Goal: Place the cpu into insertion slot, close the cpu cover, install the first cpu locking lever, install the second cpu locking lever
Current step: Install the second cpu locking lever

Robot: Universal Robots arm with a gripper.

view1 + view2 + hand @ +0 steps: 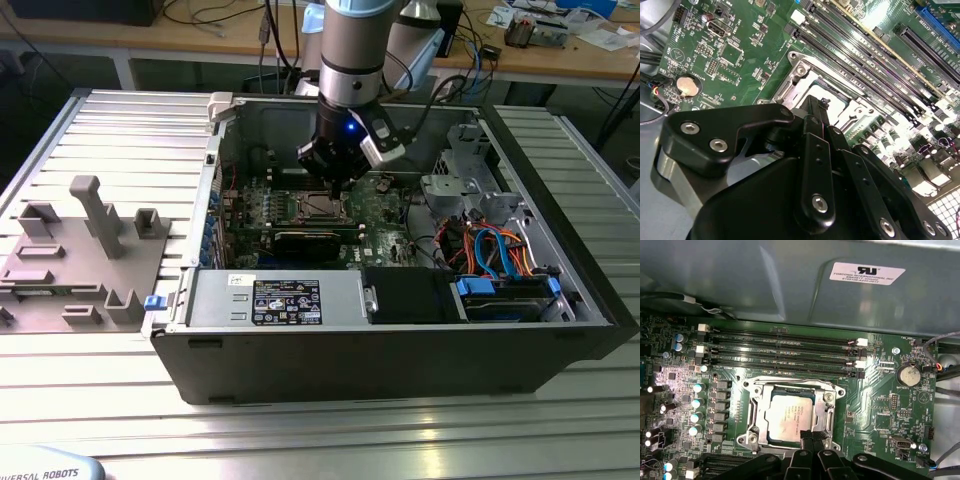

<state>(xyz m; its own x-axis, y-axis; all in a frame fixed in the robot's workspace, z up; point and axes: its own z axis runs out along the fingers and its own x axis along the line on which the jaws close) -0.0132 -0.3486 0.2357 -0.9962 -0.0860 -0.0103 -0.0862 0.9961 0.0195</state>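
Observation:
The cpu (789,416), a silver-grey square chip, lies flat in the insertion slot (790,412) of the green circuit board. The cpu cover (756,412), a silvery frame, lies down around the chip, whose top shows through its open middle. My gripper (810,436) is shut, its black fingertips pressed together at one edge of the socket's frame. In the second wrist view my gripper (824,104) has its tips down at the metal rim of the insertion slot (840,107). In the exterior view my gripper (335,186) hangs just over the insertion slot (318,207) inside the open computer case. The tips pinch nothing.
Long black memory slots (785,352) run beside the socket. A round coin battery (908,375) and loose cables (945,367) lie near the board's edge. The case wall (215,170) and a drive cage (470,175) flank the board. A grey fixture plate (80,250) lies at the exterior view's left.

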